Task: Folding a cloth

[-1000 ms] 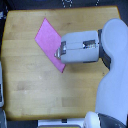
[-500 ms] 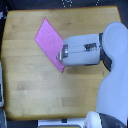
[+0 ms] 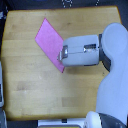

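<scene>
The pink-magenta cloth (image 3: pixel 48 41) lies flat on the wooden tabletop (image 3: pixel 30 90) as a slanted rectangle, left of centre in the exterior view. My gripper (image 3: pixel 62 53), at the end of the grey-white forearm (image 3: pixel 85 50), reaches in from the exterior view's right. Its tip sits over the cloth's lower right edge and hides part of it. The cloth's bottom corner (image 3: pixel 62 70) shows just below the gripper. The bulky wrist housing covers the fingers, so their spacing and any hold on the fabric are not visible.
The robot's white body (image 3: pixel 114 75) fills the exterior view's right side and lower right corner. A pale object (image 3: pixel 1 87) lies along the left border. Dark items (image 3: pixel 65 4) sit beyond the table's far edge.
</scene>
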`<state>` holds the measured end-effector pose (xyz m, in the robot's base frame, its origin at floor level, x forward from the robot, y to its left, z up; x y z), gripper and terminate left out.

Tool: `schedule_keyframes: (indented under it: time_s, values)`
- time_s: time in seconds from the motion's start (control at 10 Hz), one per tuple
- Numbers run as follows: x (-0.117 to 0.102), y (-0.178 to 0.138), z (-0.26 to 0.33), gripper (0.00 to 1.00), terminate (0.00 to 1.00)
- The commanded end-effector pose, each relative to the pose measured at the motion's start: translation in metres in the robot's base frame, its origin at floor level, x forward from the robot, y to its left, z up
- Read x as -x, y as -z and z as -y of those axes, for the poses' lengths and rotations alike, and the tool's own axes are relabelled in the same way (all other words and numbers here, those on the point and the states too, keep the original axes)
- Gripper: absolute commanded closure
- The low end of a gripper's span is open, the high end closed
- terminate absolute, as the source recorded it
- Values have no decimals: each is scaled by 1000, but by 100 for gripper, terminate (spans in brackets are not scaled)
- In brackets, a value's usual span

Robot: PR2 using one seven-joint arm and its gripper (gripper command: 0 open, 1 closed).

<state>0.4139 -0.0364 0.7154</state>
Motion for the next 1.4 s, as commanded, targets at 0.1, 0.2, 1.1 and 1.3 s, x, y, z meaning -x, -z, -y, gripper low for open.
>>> schedule_keyframes:
  time_s: [0.1,0.2,1.1,1.3]
  values:
    - [-7,-3,-7,100,0]
    - [-9,-3,-6,100,0]
    - [-10,-8,1,100,0]
    - [-11,-10,3,100,0]
